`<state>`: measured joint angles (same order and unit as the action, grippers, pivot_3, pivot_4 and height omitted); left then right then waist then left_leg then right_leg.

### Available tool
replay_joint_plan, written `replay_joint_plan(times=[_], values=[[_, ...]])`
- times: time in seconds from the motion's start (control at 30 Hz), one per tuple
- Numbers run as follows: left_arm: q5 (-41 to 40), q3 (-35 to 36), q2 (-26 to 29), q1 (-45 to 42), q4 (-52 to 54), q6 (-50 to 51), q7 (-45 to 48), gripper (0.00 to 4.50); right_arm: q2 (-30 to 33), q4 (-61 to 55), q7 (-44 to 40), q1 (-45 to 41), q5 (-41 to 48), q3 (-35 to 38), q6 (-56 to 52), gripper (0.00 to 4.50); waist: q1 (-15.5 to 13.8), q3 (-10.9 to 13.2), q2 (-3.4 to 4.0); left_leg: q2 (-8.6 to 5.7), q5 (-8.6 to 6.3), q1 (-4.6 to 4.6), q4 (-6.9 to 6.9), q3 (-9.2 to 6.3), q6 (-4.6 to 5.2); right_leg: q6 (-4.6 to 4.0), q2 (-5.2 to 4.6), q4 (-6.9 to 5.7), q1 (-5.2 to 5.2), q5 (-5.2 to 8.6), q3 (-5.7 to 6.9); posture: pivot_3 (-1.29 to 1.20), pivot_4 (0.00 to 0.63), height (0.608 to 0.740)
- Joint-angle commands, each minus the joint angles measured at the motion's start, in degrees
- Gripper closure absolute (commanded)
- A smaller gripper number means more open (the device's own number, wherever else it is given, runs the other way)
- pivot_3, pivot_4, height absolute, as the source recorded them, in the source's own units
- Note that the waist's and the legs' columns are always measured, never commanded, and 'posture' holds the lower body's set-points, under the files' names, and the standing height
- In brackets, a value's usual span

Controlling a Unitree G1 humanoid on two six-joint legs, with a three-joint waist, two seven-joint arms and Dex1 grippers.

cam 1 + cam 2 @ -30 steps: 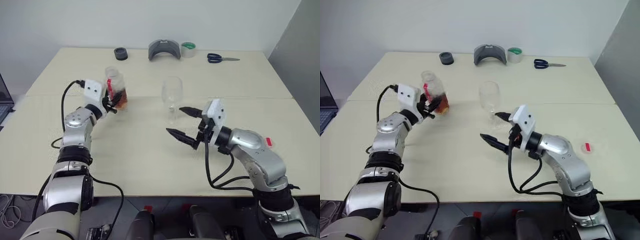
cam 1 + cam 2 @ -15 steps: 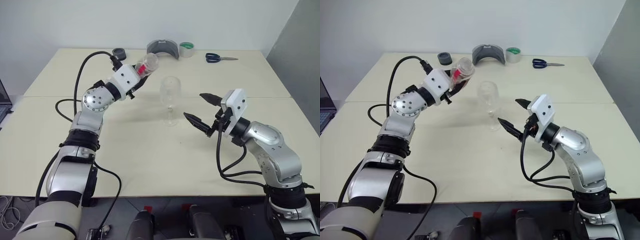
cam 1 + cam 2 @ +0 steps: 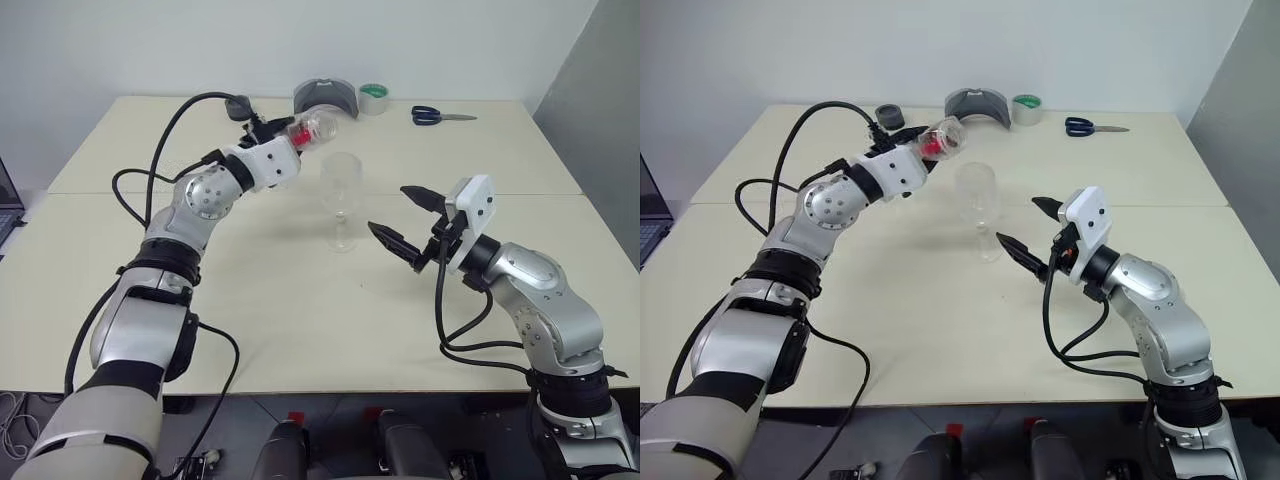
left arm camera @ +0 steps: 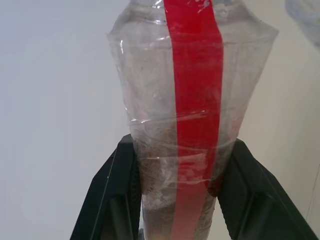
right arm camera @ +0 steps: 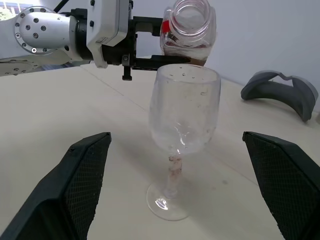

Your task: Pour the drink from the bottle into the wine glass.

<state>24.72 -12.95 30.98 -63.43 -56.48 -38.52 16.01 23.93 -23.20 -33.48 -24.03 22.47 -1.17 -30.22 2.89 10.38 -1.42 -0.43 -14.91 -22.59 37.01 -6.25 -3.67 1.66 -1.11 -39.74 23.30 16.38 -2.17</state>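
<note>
Left wrist view, fingers: two black fingers [image 4: 117, 195] clamped on the sides of the bottle [image 4: 192, 115], touching its clear wall; a red label strip runs along it.
Left gripper: closed [image 3: 283, 135] on the bottle, raised above the table [image 3: 300, 320], bottle tipped over towards the wine glass [image 3: 342, 198].
Bottle: open mouth faces the glass, just above and behind its rim in the right wrist view; no cap on it.
Drink: a reddish-brown pool [image 5: 182, 51] lies low in the tipped bottle; whether any is running out cannot be told.
Right gripper: fingers spread wide [image 3: 396, 218], holding nothing, near the glass on its right, apart from it.
Wine glass: upright on the table between the two grippers, droplets on the bowl, no pooled liquid visible.
Far edge: black tape roll [image 3: 238, 102], grey curved holder [image 3: 325, 97], green tape roll [image 3: 375, 96], blue-handled scissors [image 3: 440, 116].
</note>
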Motion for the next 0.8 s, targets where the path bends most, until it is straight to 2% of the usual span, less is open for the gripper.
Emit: replay_joint_plan(times=[0.03, 0.8], values=[[2.6, -0.9, 1.6, -3.3, -0.2, -2.9, -4.4, 2.81, -0.1, -0.4, 0.7, -1.1, -0.2, 0.9, 1.5, 0.0, 0.0, 0.0, 0.0, 0.0, 0.0, 0.0, 0.0, 0.0, 0.0, 0.0, 0.0, 0.0, 0.0, 0.0, 0.0, 0.0, 0.15, 0.74], [12.9, -7.1, 3.9, -8.3, -4.3, -5.3, -17.4, 2.81, 0.9, -0.1, -3.4, -2.0, 3.8, 2.7, 3.6, 0.0, 0.0, 0.0, 0.0, -0.01, 0.0, 0.0, 0.01, 0.02, 0.0, 0.0, 0.0, -0.05, 0.02, 0.0, -0.01, 0.0, 0.15, 0.74]])
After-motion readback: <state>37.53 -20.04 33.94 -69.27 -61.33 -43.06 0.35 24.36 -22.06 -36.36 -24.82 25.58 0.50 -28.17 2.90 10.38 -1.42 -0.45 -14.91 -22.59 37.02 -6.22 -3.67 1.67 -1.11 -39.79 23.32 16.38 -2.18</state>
